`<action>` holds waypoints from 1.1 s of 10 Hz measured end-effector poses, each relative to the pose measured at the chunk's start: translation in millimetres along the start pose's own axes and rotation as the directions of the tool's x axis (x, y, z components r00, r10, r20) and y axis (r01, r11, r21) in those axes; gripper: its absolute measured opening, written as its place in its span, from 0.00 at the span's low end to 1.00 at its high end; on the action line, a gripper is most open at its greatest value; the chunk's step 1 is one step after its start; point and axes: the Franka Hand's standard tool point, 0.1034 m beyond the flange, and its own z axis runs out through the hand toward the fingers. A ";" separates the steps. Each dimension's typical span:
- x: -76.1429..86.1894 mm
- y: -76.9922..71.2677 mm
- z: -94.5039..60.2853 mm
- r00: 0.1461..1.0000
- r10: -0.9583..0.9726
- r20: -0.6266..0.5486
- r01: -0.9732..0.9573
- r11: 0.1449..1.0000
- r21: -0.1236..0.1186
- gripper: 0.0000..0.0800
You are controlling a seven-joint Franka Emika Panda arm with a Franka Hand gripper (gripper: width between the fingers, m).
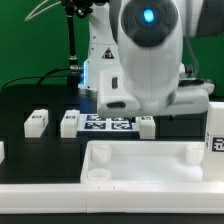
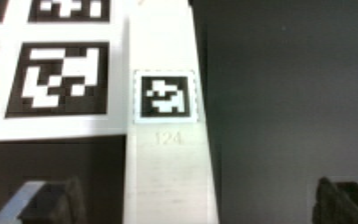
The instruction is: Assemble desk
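Observation:
The white desk tabletop (image 1: 145, 166) lies at the front of the exterior view, rim up, with corner sockets showing. A white square leg (image 2: 167, 120) with a black-and-white tag lies beside the marker board (image 2: 43, 70). In the exterior view this leg (image 1: 147, 125) lies at the board's right end. My gripper (image 2: 190, 205) is open above this leg, with one dark finger (image 2: 30, 205) on each side and clear gaps to the leg. In the exterior view the arm's body hides the gripper.
Two more white legs (image 1: 37, 121) (image 1: 70, 123) lie on the black table at the exterior view's left of the marker board (image 1: 108, 126). Another tagged white part (image 1: 215, 140) stands at the right edge. The arm's base stands behind.

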 end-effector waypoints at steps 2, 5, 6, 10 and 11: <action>0.1 0.8 1.1 1.000 0.001 0.016 -0.001 1.000 0.002 0.81; -1.3 4.3 12.9 0.999 0.015 0.048 -0.015 1.000 -0.002 0.81; 1.2 5.9 20.9 0.997 0.024 0.071 -0.024 1.000 -0.004 0.81; 1.3 6.1 18.7 0.998 0.024 0.065 -0.023 1.000 -0.003 0.45; 1.3 6.3 18.6 0.998 0.024 0.065 -0.024 1.000 -0.003 0.45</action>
